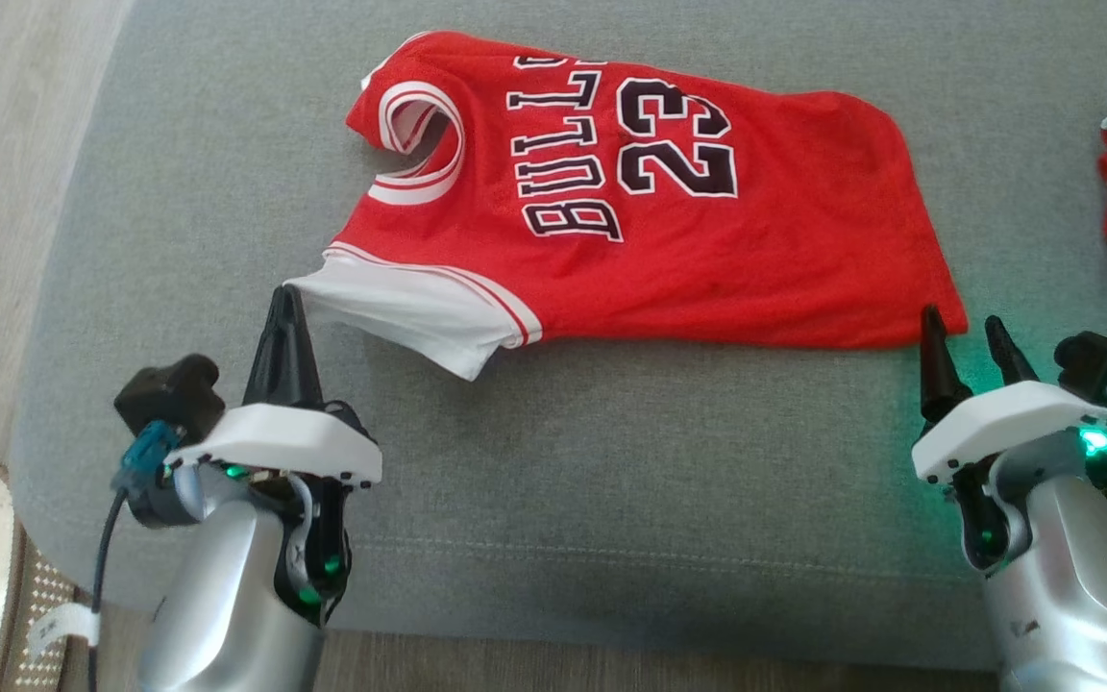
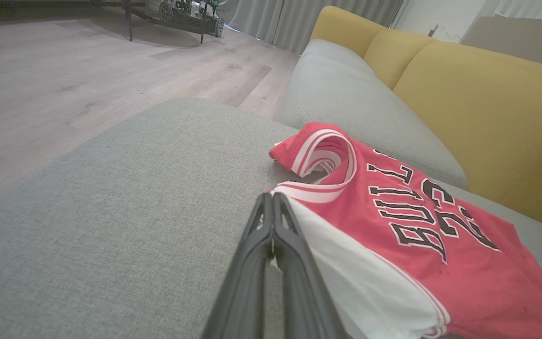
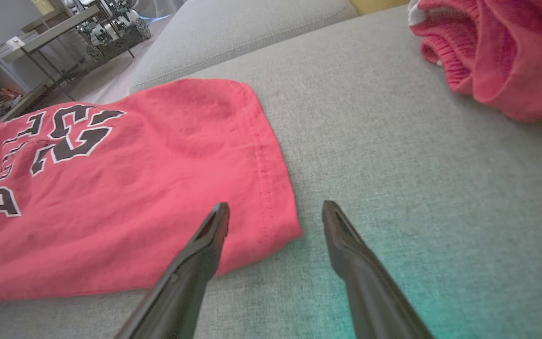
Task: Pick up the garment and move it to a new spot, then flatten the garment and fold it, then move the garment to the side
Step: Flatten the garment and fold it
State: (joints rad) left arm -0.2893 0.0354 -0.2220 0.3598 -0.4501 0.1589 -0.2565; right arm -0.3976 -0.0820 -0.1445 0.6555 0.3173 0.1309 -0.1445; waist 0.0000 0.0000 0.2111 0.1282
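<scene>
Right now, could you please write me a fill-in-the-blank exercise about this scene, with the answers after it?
1. The left gripper is shut on the ____ sleeve of the jersey.
2. The right gripper stands ____ near the jersey's hem corner.
3. The number printed on the jersey is ____.
4. The jersey lies on a ____ cushion.
Missing words: white; open; 23; grey.

Your left pincer (image 1: pixel 289 298) and right pincer (image 1: pixel 961 319) had long black tapering fingers. Behind each sat a white plate (image 1: pixel 275 437) edged with dark screws, then a silver forearm (image 1: pixel 217 596). Beside each plate was a black camera block (image 1: pixel 169 389) with a blue connector (image 1: pixel 142 454). A dark cable (image 1: pixel 100 567) hung behind the left one. Green lights (image 1: pixel 1094 441) glowed behind the plates.
</scene>
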